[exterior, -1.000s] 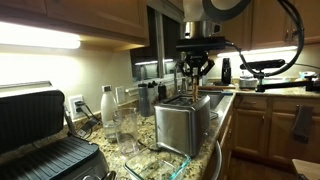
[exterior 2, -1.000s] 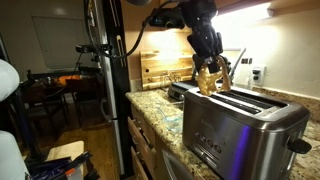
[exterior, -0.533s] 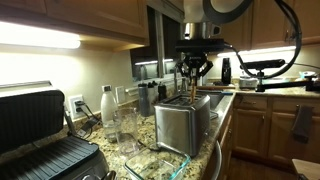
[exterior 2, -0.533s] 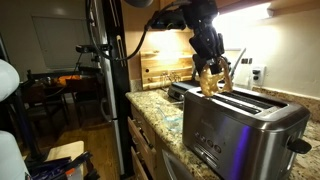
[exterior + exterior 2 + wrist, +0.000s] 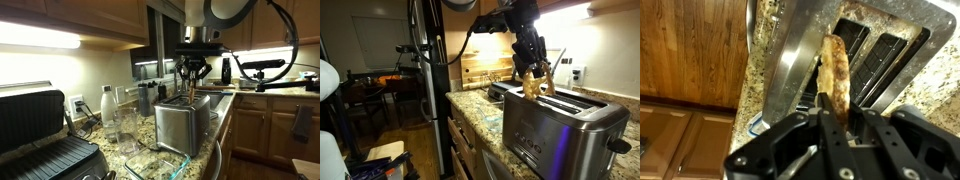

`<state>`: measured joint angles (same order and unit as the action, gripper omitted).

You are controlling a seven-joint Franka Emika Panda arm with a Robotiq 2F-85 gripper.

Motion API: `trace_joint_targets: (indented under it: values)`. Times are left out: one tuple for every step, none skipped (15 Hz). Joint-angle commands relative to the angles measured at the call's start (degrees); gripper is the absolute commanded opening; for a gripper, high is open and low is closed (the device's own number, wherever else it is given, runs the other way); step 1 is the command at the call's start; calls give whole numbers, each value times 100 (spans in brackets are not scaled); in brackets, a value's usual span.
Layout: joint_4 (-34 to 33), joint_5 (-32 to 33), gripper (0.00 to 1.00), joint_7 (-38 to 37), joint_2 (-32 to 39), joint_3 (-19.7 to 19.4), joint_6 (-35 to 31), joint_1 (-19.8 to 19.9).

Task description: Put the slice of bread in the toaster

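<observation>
The shiny steel toaster (image 5: 183,122) stands on the granite counter and shows in both exterior views (image 5: 560,128). My gripper (image 5: 194,78) hangs straight above its slots and is shut on the golden-brown slice of bread (image 5: 834,70), held upright on its edge. In an exterior view the slice (image 5: 533,84) hangs just above the far end of the toaster top. In the wrist view the slice's lower end lies over the left rim of the toaster (image 5: 800,55), beside the two dark slots. My gripper (image 5: 838,118) pinches the slice's upper end.
A black ribbed contact grill (image 5: 40,140) stands open in the foreground. Clear bottles and glasses (image 5: 118,115) stand beside the toaster. A glass dish (image 5: 160,160) lies in front of it. A wooden cutting board (image 5: 485,70) leans on the back wall.
The gripper with the slice has shifted slightly along the toaster top in an exterior view. The toaster has not moved.
</observation>
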<state>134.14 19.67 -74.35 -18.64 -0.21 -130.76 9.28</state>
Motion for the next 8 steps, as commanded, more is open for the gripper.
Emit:
trace_joint_targets:
  values:
    - [170,-91,9,-17,12,-21,-371,90]
    - [175,-88,9,-21,31,-26,-425,96]
    - [177,-83,9,-24,54,-32,-466,100]
    - [174,-79,9,-26,88,-36,-512,104]
    - [172,-84,9,-20,126,-45,-555,105]
    - [173,-83,9,-22,167,-53,-593,107]
    - [173,-84,9,-18,205,-60,-626,111]
    - [167,-89,9,-13,241,-68,-651,116]
